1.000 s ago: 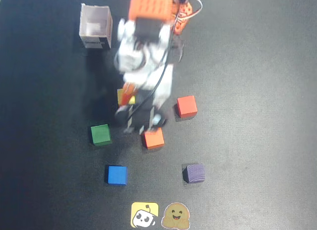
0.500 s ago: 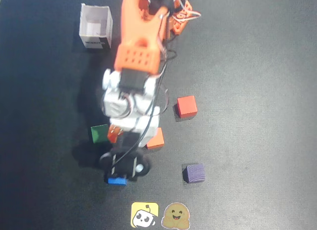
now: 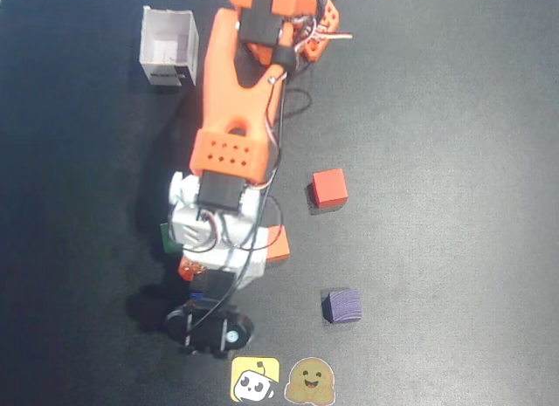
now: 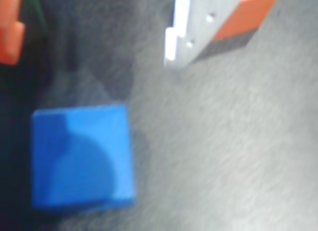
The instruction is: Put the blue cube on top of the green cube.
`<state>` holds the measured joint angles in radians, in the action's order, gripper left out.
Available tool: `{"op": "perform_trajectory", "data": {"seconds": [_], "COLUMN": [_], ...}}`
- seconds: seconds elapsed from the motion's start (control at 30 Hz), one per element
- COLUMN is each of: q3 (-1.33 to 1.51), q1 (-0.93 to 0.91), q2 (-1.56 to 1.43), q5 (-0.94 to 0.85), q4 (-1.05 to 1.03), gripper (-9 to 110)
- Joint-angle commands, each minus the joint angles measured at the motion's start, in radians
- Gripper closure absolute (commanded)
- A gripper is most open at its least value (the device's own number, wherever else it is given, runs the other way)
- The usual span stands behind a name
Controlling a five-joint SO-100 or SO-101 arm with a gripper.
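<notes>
The blue cube fills the lower left of the wrist view and lies flat on the dark mat. My gripper hangs open just above it. The orange finger is at the left edge and the white finger at the upper right, and neither touches the cube. In the overhead view my gripper covers the blue cube except for a small sliver. Only a thin edge of the green cube shows, left of the white wrist.
An orange cube peeks out right of the wrist, with a red cube and a purple cube further right. A white open box stands at the top left. Two stickers lie near the bottom edge.
The arm has reached toward the bottom of the overhead view, from above the yellow and orange cubes to over the blue cube, which it now almost covers.
</notes>
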<state>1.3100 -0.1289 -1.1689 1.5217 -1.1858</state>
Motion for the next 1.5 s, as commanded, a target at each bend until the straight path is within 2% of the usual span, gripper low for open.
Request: {"op": "perform_trajectory", "data": {"seconds": [0.0,1.1,1.47], "q3": [-0.080,-0.196,-0.199], "q1": [-0.002,-0.029,-0.035], "q2": [0.015,0.218,0.238], "q5": [0.000,-0.012,-0.006], "q4": [0.002,0.101,0.107], "gripper": [78,80,93]}}
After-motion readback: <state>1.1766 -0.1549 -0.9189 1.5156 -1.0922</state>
